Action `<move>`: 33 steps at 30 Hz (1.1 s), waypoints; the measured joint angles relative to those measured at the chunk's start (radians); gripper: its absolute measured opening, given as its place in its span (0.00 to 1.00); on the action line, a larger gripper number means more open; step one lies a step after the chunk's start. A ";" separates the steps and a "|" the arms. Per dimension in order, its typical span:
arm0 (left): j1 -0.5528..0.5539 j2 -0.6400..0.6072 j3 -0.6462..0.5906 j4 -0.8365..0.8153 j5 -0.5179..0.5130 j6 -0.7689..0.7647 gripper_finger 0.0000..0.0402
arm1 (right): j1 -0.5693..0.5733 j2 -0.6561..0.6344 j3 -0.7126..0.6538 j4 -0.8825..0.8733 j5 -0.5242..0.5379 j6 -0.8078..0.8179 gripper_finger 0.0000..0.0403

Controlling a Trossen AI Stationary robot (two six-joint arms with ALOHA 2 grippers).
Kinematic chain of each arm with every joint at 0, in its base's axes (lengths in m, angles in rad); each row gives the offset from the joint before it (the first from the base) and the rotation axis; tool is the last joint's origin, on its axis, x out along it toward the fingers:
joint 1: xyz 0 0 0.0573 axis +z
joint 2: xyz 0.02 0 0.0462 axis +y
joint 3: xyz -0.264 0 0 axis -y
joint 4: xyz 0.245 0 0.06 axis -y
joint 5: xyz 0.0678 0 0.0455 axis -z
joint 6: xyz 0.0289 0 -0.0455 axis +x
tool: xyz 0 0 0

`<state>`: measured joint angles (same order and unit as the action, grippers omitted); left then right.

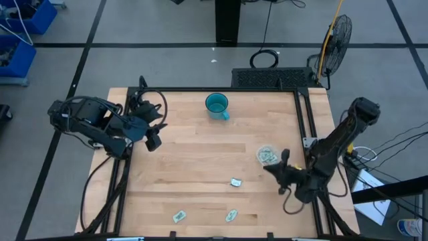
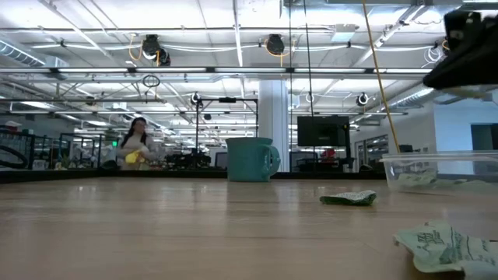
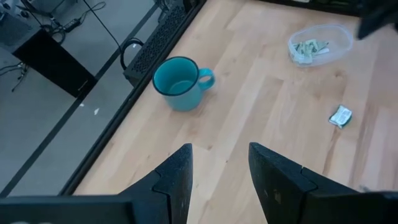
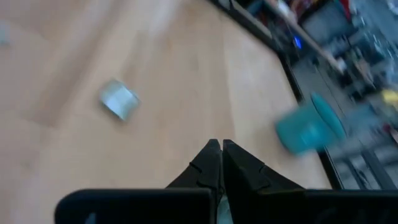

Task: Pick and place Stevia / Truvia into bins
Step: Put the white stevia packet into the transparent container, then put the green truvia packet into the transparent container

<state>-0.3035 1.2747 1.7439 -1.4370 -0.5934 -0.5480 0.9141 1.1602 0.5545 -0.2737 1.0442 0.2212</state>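
Three sachets loose on the bench, some already in the tub

Three Stevia sachets lie loose on the wooden bench [image 1: 200,167]: one crumpled sachet [image 1: 235,181] near the middle, and two more, a front-left sachet [image 1: 178,216] and a front-centre sachet [image 1: 231,215], close to the front edge. We see a few further sachets inside the clear plastic tub [image 1: 267,155], which sits toward the right side. A teal mug [image 1: 217,105] stands well apart near the back edge and plays no part.

Right pincer [image 1: 277,167] sits just in front of the tub, its fingers [image 4: 217,163] pressed together. Whether a sachet is pinched between them we cannot tell; nothing shows past the tips in its wrist view. Left pincer [image 1: 154,139] waits at the left side of the bench with fingers [image 3: 177,180] partly open and nothing between them.

Handling, in our judgement: the sachets are very light, thin paper, soft and easily creased, lying flat against the wood. A flat one offers little to grip, so we would come down on a short edge or a raised corner. The crumpled one stands proud of the surface and looks the easiest pick. Being so light, a sachet may slide when nudged or cling to a finger on release over the tub.
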 joint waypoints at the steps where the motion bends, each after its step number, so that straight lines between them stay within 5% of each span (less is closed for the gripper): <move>1: 0.000 0.000 0.000 0.002 0.000 0.000 0.41 | -0.015 -0.004 0.000 -0.056 0.000 0.040 0.01; 6: 0.000 0.000 0.000 0.016 0.001 0.000 0.41 | -0.072 -0.006 0.000 -0.237 -0.012 0.186 0.03; 11: 0.000 0.000 0.000 0.063 0.001 0.000 0.41 | -0.138 -0.005 0.000 -0.307 -0.210 0.299 0.08; 21: 0.000 0.000 0.000 0.159 0.002 0.001 0.41 | -0.198 -0.004 -0.028 -0.295 -0.262 0.236 0.24; 33: 0.000 0.000 0.000 0.239 0.002 0.001 0.41 | -0.216 -0.005 -0.028 0.180 -0.208 -0.138 0.28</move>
<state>-0.3038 1.2747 1.7439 -1.1984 -0.5919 -0.5471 0.6984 1.1555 0.5262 -0.0941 0.8362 0.0832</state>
